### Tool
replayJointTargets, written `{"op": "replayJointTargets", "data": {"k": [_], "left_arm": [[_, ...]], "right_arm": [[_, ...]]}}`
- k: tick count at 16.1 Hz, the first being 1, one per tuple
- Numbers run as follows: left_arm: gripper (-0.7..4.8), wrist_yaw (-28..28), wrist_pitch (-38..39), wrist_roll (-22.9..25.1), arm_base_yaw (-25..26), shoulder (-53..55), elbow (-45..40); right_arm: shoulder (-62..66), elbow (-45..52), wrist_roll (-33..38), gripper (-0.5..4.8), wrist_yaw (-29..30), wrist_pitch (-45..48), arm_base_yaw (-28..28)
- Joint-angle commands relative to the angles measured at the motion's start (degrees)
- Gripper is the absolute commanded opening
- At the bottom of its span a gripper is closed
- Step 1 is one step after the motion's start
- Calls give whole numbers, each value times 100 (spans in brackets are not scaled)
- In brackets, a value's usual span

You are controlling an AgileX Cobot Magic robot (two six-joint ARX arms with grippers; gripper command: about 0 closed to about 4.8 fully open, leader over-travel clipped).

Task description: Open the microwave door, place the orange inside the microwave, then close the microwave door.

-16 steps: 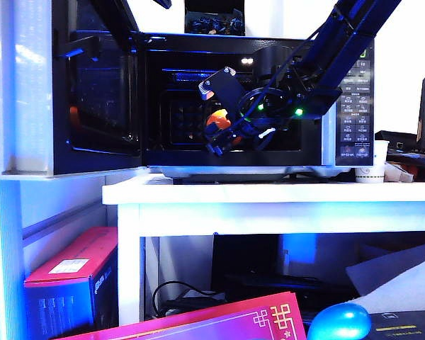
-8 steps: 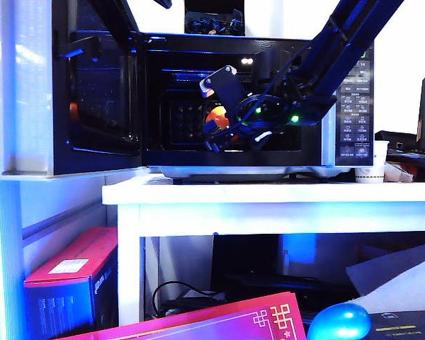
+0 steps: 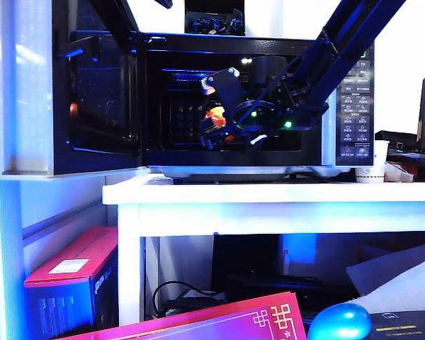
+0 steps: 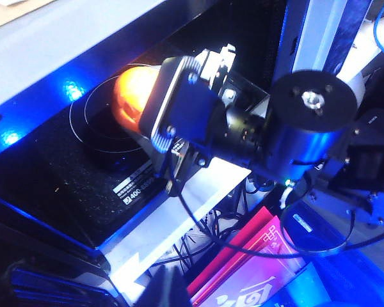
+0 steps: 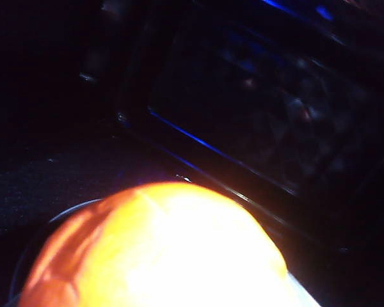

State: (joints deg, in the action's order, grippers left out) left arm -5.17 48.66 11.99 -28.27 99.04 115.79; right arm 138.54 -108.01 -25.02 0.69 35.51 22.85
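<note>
exterior view, nearest first: a glossy blue ball (image 3: 339, 323) sits at the lower edge beside a pink printed sheet (image 3: 219, 322); behind them a red box (image 3: 74, 280) stands on the floor under the white table (image 3: 269, 195); on the table sits the microwave (image 3: 354, 99), its control panel on the right, and the microwave door (image 3: 99, 92) swung wide open to the left; the right arm (image 3: 340, 42) comes down from the upper right into the cavity, and the right gripper (image 3: 216, 127) is inside the opening with its jaws closed around the orange (image 3: 214, 115), which shows as a bright patch between the dark parts of the hand, above the cavity floor; whether it touches the floor cannot be told from here.

left wrist view: the right gripper (image 4: 137, 109) is seen from outside the microwave, its dark body and round wrist housing in front; the orange (image 4: 133, 96) is gripped at its tip, over the round glass turntable (image 4: 93, 131) on the cavity floor; the left gripper itself does not show in any view, so its jaws cannot be told.

right wrist view: the orange (image 5: 160, 249) fills the near part of the picture, overexposed; beyond it lies the dark cavity wall with a blue-lit edge.
</note>
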Motion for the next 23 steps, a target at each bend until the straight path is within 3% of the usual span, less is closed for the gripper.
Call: {"op": "replayJointTargets", "data": {"k": [1, 6, 17, 23], "left_arm": [[-5, -20, -55, -31, 0, -9, 11], [-5, -20, -42, -39, 0, -4, 11], [-5, -72, -35, -149, 0, -4, 11], [-5, -92, -33, -149, 0, -4, 11]], "right_arm": [[118, -345, 378, 53, -92, -83, -83], [367, -955, 575, 53, -52, -369, -136], [660, -1274, 717, 53, 133, -516, -136], [1001, -1532, 1397, 53, 376, -479, -109]]}}
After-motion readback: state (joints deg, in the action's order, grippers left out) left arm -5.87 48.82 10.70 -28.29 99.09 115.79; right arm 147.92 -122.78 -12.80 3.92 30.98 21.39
